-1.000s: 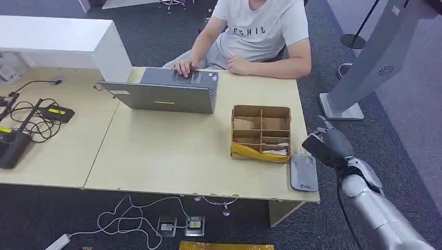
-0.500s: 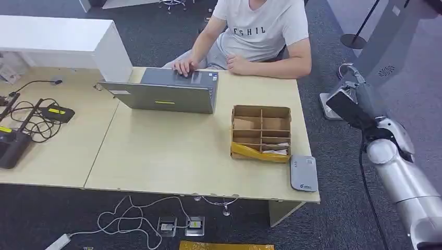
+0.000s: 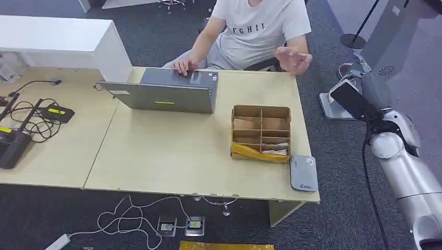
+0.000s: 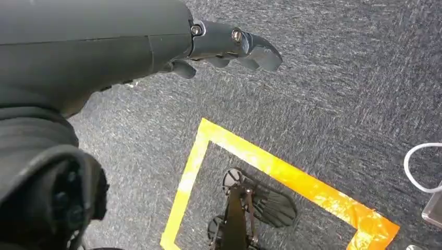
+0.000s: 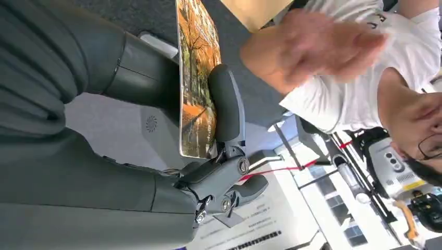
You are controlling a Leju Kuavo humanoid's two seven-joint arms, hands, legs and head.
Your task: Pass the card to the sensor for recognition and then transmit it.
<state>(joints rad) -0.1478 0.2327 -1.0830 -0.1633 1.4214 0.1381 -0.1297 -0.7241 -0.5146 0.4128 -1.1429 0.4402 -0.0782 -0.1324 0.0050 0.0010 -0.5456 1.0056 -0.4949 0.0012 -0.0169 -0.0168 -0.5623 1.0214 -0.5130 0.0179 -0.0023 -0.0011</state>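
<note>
- Card [image 5: 197, 83] sits in the right hand [image 3: 359, 94], up in the air past the right end of the table [image 3: 172, 151].
- Right fingers [image 5: 225, 104] press on the card: the thumb lies across its picture side and the rest of the hand is behind it, so it is pinched tight.
- Sensor [image 3: 304, 173] is the small grey box at the table's near right corner, and the card is well away from it. So I think the sensor step is done and the passing step is on now.
- A person's hand [image 3: 293, 59] reaches out toward the card, a bit blurry, not touching it yet.
- Next, the right hand needs to carry the card toward the person's hand and only let go when the person has it.
- Left hand [image 4: 229, 47] hangs over the floor, fingers wide open, holding nothing.
</note>
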